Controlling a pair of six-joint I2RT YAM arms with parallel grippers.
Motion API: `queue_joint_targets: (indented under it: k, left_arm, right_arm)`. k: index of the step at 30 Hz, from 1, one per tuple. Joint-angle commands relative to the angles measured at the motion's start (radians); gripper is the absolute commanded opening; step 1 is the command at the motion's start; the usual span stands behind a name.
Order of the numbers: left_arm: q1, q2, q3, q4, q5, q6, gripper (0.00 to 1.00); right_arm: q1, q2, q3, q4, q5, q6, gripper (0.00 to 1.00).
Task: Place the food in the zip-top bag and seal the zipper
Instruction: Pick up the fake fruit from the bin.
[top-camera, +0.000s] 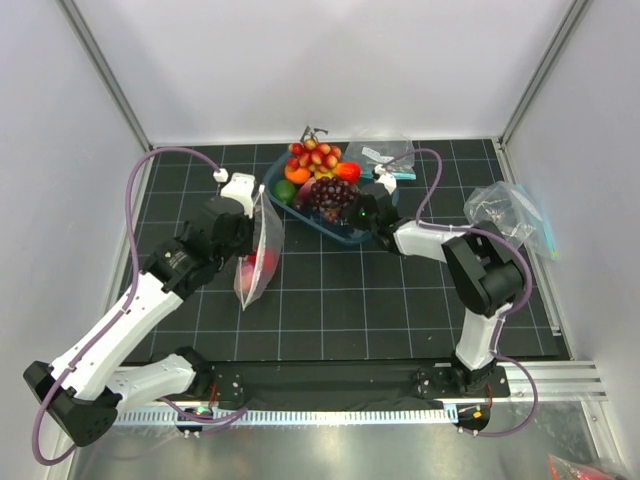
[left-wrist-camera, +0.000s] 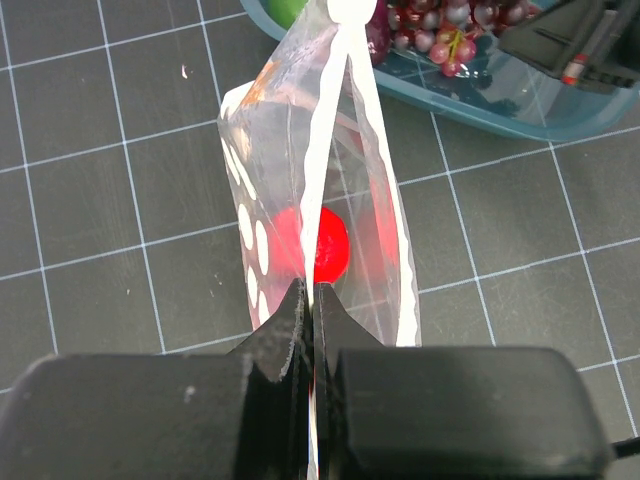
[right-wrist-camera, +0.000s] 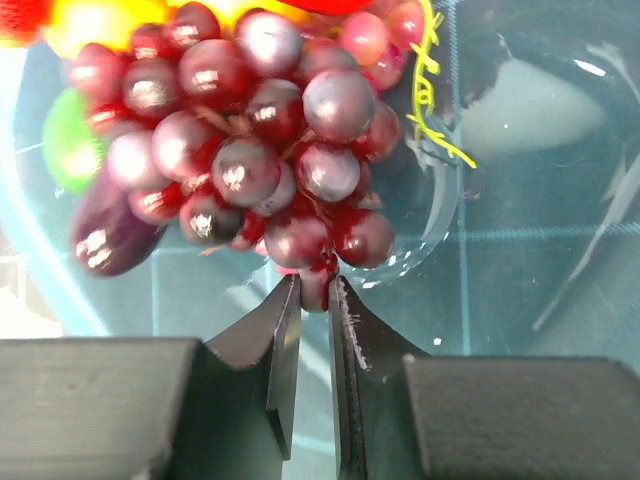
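Crumpled plain clear bags (top-camera: 510, 208) lie right of the blue plastic tray (top-camera: 352, 236), crowded with toy fruit. Left gripper (left-wrist-camera: 310, 300) reaches forward, jaws clamped on the edge of the clear white-dotted zip-top bag (left-wrist-camera: 385, 200), upright just left of the tray, red round tomato (left-wrist-camera: 320, 243) inside. Right gripper (right-wrist-camera: 313, 300) sits low in the tray, jaws pinching the lowest grape of the dark purple grape bunch (right-wrist-camera: 260, 140); purple eggplant (right-wrist-camera: 108, 235) beside it.

Blue tray (top-camera: 345, 238) on black gridded mat (top-camera: 340, 300); plain clear bag (top-camera: 510, 210), perhaps teal-edged, far right.
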Motion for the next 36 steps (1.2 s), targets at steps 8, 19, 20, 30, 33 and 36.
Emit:
queue_joint_targets:
  k: [8, 19, 20, 30, 33, 36]
  left_arm:
    - [0.006, -0.014, -0.002, 0.039, -0.004, 0.016, 0.00]
    - [0.006, -0.010, -0.002, 0.038, -0.007, 0.016, 0.00]
    - [0.006, -0.010, -0.002, 0.039, -0.007, 0.016, 0.00]
    - [0.006, -0.005, -0.002, 0.036, -0.011, 0.017, 0.00]
    - [0.006, -0.005, -0.002, 0.037, -0.013, 0.017, 0.00]
    - [0.006, -0.005, -0.002, 0.037, -0.013, 0.017, 0.00]
  right_arm:
    - [0.007, -0.318, -0.229, 0.263, -0.029, -0.083, 0.20]
    - [0.059, -0.593, -0.374, 0.353, 0.035, -0.221, 0.20]
    - [0.071, -0.609, -0.381, 0.355, 0.040, -0.231, 0.20]
    - [0.097, -0.677, -0.424, 0.315, 0.161, -0.225, 0.41]
    - [0.099, -0.664, -0.439, 0.310, 0.203, -0.202, 0.57]
    - [0.097, -0.658, -0.437, 0.284, 0.241, -0.176, 0.62]
